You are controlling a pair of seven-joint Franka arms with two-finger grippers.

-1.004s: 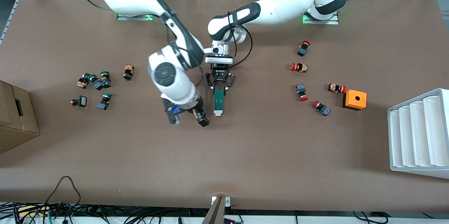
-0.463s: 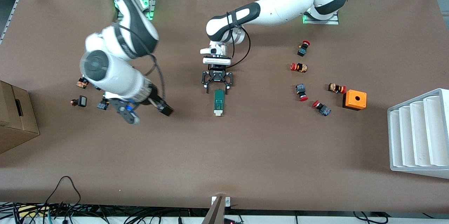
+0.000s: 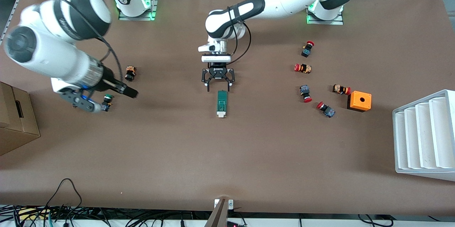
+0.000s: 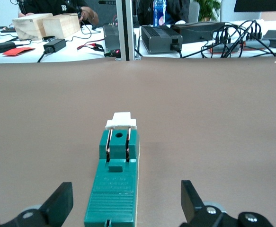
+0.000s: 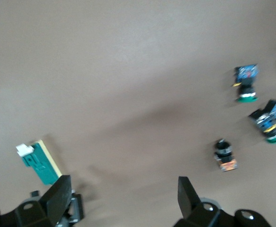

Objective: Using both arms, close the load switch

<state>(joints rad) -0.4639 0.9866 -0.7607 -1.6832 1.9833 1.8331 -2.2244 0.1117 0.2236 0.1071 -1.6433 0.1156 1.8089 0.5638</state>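
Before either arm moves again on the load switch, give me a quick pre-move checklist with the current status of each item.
1. Load switch lying flat on the table, nothing touching it: ok.
2. Left gripper open, just off the switch's green end, nothing held: ok.
3. Right gripper open, empty, over the green-capped buttons toward the right arm's end: ok.
4. Switch fully closed: cannot tell; its white sliding piece sticks out at one end.
5. Red-capped buttons and orange box away from the switch: ok.
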